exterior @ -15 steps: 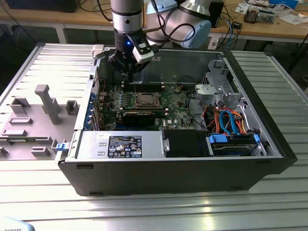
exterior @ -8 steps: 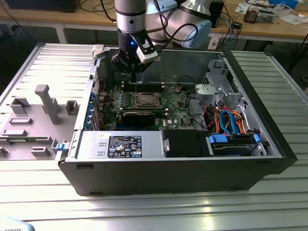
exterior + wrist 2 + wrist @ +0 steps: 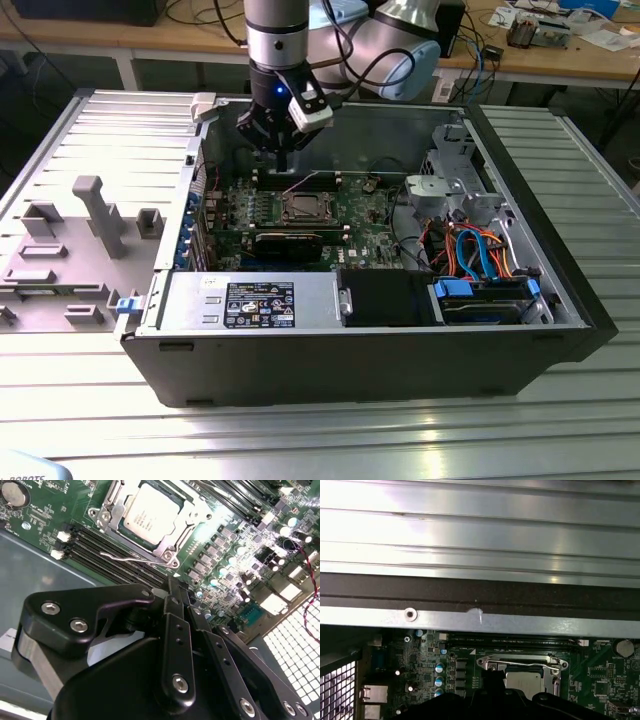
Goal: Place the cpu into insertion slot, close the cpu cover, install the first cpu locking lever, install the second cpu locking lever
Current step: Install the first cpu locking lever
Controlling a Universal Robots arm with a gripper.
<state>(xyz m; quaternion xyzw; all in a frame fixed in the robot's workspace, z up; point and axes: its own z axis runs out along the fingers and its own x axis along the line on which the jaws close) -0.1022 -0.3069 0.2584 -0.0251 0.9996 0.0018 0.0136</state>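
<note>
One step looks done, maybe two. Jaws clenched on nothing, hanging above the green board (image 3: 370,215). In the exterior view the cpu (image 3: 303,208) lies near, at about 5 o'clock from the jaws, not touching them. Second wrist view: cpu sits in the insertion slot (image 3: 169,555), cpu cover (image 3: 186,525) looks down around it. A wire locking lever (image 3: 130,558) stands off the socket's side, seemingly unlatched; levers probably left to do.

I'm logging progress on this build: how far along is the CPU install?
The cpu sits in the insertion slot with the cpu cover closed over it. One locking lever lies along the socket's edge; whether it is latched is unclear. The tool hovers beside the socket, holding nothing.
</note>
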